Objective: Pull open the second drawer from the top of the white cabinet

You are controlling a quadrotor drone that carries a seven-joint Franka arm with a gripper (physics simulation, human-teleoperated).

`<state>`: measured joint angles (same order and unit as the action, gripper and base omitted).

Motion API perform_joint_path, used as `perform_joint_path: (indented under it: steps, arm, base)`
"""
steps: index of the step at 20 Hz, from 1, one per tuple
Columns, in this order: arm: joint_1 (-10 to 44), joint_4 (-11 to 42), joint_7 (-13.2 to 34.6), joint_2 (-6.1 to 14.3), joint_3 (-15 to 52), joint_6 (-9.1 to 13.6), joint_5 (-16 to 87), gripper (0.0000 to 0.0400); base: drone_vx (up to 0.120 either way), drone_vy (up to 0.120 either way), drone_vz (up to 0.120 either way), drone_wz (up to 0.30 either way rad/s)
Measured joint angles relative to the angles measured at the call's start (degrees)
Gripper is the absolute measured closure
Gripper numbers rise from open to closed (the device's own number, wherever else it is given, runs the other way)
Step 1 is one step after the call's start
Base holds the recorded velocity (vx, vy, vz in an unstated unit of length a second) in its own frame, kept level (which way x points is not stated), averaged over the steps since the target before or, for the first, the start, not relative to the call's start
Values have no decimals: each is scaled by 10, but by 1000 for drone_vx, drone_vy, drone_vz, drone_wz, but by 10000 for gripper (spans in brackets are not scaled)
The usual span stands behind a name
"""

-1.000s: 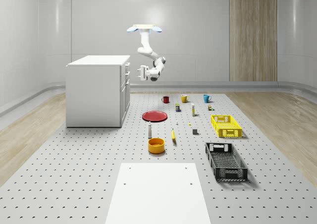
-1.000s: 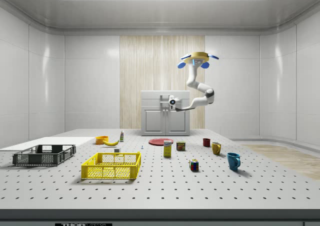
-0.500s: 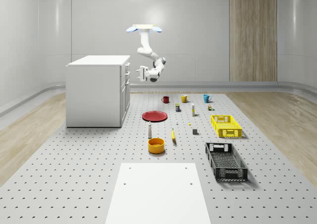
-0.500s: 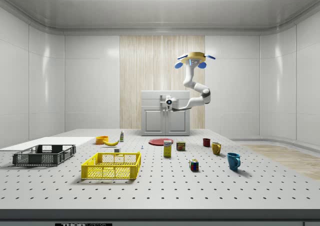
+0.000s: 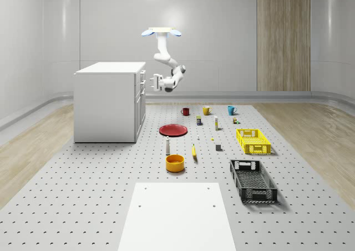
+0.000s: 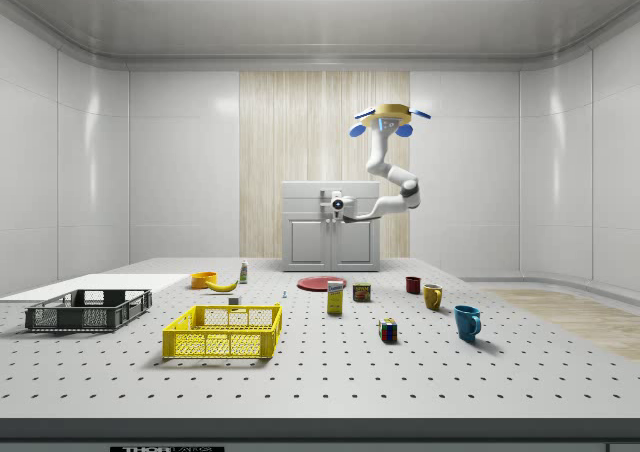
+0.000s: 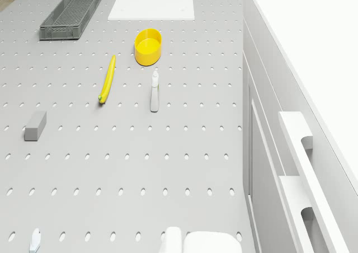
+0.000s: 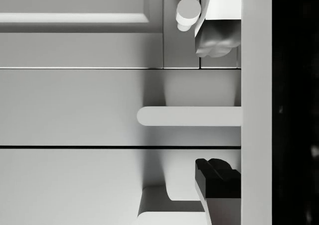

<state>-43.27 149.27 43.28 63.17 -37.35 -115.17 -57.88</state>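
Note:
The white cabinet (image 5: 108,104) stands at the whole-scene view's left, its drawer fronts facing right. The drone (image 5: 161,32) hovers in the air just off that front, above the floor mat. Its arm reaches down and across to the drawers. The gripper (image 5: 152,82) is level with the second drawer handle (image 8: 189,116). In the wrist view the gripper (image 8: 217,105) is open, one fingertip (image 8: 215,38) on the door side of the handle bar and the other fingertip (image 8: 217,177) on the top-drawer side. In the side view the gripper (image 6: 331,204) sits against the cabinet (image 6: 330,242).
On the mat lie a red plate (image 5: 173,130), an orange bowl (image 5: 175,162), a banana (image 5: 194,151), a yellow crate (image 5: 253,141), a black crate (image 5: 253,180) and several mugs (image 5: 206,110). A white board (image 5: 177,215) covers the near floor.
The gripper has moved toward the cabinet front, closing the gap to the drawer handles. In the side view the drone has shifted slightly left.

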Motion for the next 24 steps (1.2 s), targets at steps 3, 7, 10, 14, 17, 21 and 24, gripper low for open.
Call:
perform_joint_path:
  steps: [3,7,10,14,17,21,24]
  arm:
    - [-9,4,-8,-7,16,-18,-20,100]
    - [-17,8,-17,-17,33,-35,-42,100]
    - [-21,8,-23,-23,42,-42,-54,100]
    - [-26,9,-31,-33,55,-54,-73,100]
    - [-31,9,-38,-42,66,-63,-89,100]
    - [-32,10,-47,-50,75,-67,-103,100]
    - [-29,13,-53,-53,78,-67,-110,100]
  base:
    - [0,0,0,0]
    - [0,0,0,0]
    - [0,0,0,0]
    - [0,0,0,0]
    - [0,0,0,0]
    - [0,0,0,0]
    - [0,0,0,0]
